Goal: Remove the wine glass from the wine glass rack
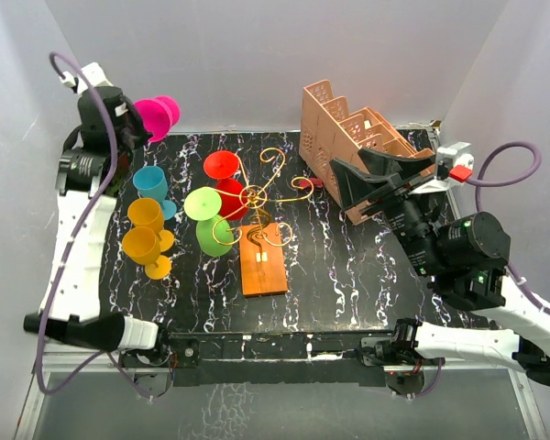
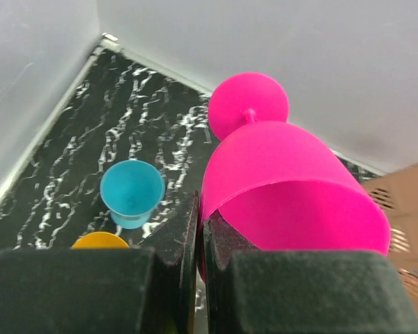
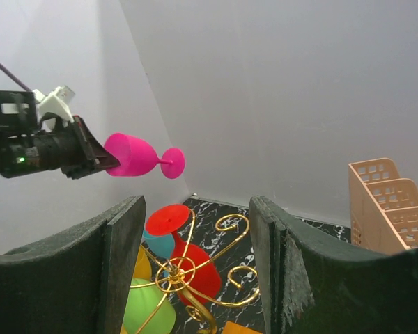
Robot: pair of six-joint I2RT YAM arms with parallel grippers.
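My left gripper is raised at the back left, shut on the rim of a pink wine glass that lies sideways in the air, foot pointing away. The wine glass rack, gold wire on an orange base, stands mid-table. A red glass and a green glass hang upside down from it. My right gripper hovers open to the right of the rack, with nothing between its fingers.
A blue glass and two yellow glasses stand upright on the black marbled table left of the rack. A salmon lattice crate stands at the back right, just behind my right gripper. White walls enclose the table.
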